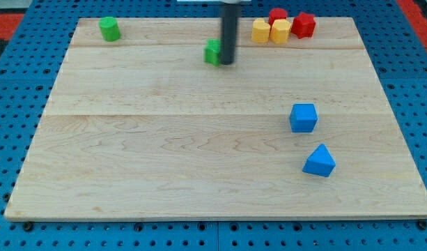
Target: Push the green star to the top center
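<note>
The green star (212,52) lies near the view's top, a little left of centre, on the wooden board (164,153). My rod comes down from the view's top edge and my tip (228,63) is moving just beside the star's right side, partly hiding it. Another green block (109,28), rounded in shape, sits at the top left corner.
Two yellow blocks (261,31) (280,31) and two red blocks (278,15) (304,25) cluster at the top right. A blue cube (303,117) and a blue wedge-like block (319,161) lie at the right. A blue pegboard (18,84) surrounds the board.
</note>
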